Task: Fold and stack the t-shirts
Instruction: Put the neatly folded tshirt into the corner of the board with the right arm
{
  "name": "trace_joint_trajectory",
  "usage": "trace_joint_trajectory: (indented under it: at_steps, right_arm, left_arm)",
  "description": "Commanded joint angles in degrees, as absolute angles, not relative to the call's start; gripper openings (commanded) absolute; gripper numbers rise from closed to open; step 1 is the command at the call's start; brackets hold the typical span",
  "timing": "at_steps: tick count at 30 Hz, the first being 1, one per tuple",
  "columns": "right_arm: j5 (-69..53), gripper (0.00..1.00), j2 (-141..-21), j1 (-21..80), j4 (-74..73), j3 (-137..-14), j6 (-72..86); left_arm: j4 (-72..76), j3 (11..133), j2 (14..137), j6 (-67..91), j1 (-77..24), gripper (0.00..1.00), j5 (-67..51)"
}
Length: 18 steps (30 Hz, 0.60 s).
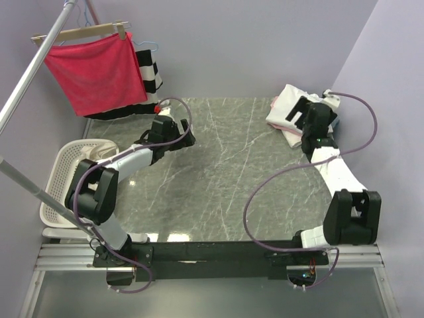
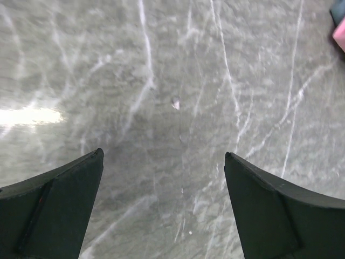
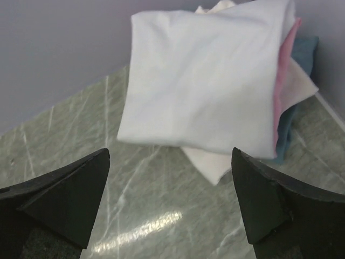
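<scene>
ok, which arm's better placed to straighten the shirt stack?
Right. The right arm ends at the shirt stack in the far right corner, jaws open and facing it; the stack fills its wrist view. The left arm is across the table, jaws open over bare marble.

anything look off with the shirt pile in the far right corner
Yes, the stack is askew. The top white t-shirt sits skewed over the layers below: a pink edge, a blue-grey layer and a white corner poke out past it. Nothing looks spilled or damaged.
</scene>
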<state>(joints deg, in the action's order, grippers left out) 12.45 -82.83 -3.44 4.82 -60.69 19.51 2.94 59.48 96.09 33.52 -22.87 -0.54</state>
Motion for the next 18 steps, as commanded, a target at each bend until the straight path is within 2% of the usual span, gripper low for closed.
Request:
trace_joint_trajectory:
  at_steps: [1,9,18]
  right_arm:
    - [16.97,1.0,-76.66,1.56,6.51,-54.25,18.55]
    - [14.33,1.0,-70.14,14.83,5.01,-47.03,20.04]
    - [14.59,1.0,-66.71,23.63,4.83,-42.98,19.25]
  left_arm:
    - [-1.22,62.58,92.29,31.73,-23.03,0.99,4.74]
    - [-5.53,62.41,82.19,30.24,-23.03,0.99,13.09]
    - [-8.43,57.66,69.53,29.27,-23.03,1.0,20.29]
